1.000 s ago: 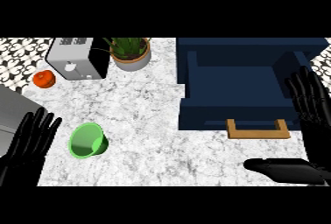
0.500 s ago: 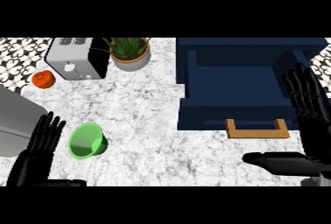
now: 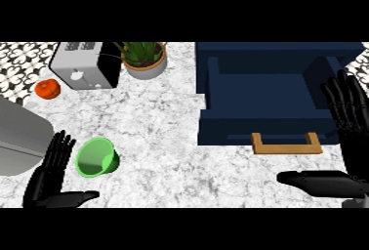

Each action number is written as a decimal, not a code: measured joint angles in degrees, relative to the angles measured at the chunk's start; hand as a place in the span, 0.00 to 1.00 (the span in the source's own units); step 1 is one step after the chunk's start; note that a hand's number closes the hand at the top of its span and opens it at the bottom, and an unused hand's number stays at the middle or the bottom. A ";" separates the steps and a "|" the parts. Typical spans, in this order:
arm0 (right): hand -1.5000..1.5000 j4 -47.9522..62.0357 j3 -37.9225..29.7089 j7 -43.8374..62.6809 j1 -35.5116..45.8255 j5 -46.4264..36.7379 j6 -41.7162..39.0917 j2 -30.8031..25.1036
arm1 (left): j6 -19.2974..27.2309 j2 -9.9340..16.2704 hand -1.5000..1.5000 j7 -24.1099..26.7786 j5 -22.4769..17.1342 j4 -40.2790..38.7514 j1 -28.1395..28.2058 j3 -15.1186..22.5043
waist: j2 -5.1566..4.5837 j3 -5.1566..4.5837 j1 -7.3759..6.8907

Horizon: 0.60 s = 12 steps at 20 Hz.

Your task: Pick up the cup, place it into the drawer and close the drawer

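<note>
Head view looks steeply down on a white marbled counter. At the lower left of the frame, the left hand is raised with its fingers straight and spread and the thumb stuck out to the right; it holds nothing. Just to its right, close to the fingers but apart from them, stands the green cup, upright with its mouth facing up. At the right edge, the right hand stands with fingers straight and pointing up the frame, its thumb stretched leftward along the lower right; it too has hold of nothing. Between the two, in the upper right of the frame, the dark blue drawer stands pulled open, its wooden handle facing the lower edge. In the upper left sit a silver toaster, a potted plant beside it, and a small orange fruit below and left of the toaster.
</note>
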<state>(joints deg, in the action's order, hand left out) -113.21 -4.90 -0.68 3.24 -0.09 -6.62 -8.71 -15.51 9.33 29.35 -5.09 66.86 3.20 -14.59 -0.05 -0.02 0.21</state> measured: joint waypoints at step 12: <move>0.00 -0.98 0.23 0.48 -0.38 -0.44 -1.01 1.09 | -1.77 4.16 0.00 18.28 2.36 -30.49 -12.12 -3.02 | -0.01 -0.03 0.09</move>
<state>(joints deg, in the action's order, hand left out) -114.19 -4.68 -0.20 2.86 -0.54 -7.63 -7.62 -17.28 13.49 47.64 -2.74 36.37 -8.92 -17.61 -0.06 -0.05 0.30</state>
